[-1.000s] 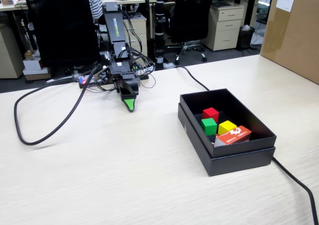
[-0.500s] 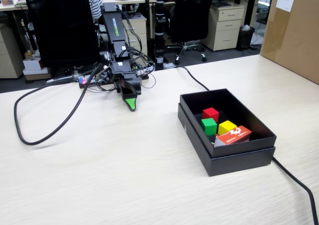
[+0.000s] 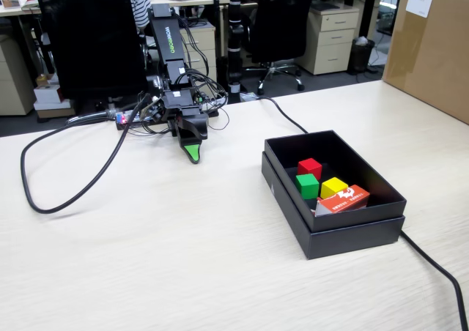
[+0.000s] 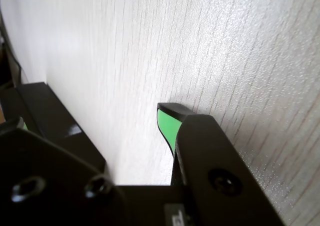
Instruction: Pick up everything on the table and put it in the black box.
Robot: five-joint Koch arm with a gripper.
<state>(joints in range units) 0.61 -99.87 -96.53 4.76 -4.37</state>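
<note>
The black box [image 3: 330,221] sits on the table [image 3: 183,258] at the right of the fixed view. Inside it lie the red cube [image 3: 309,167], the green cube [image 3: 307,185] and the yellow cube [image 3: 333,187], close together. My gripper [image 3: 191,153] points down at the tabletop well to the left of the box, its tip low over the wood. In the wrist view its green pad [image 4: 166,123] faces bare table, with a gap beside it and nothing held. The box's black side [image 4: 55,116] shows at the left of that view.
An orange-and-white carton [image 3: 344,198] leans in the box's near corner. A thick black cable [image 3: 66,192] loops over the left of the table, and another [image 3: 432,261] runs past the box. A brown cardboard carton [image 3: 432,45] stands at the far right.
</note>
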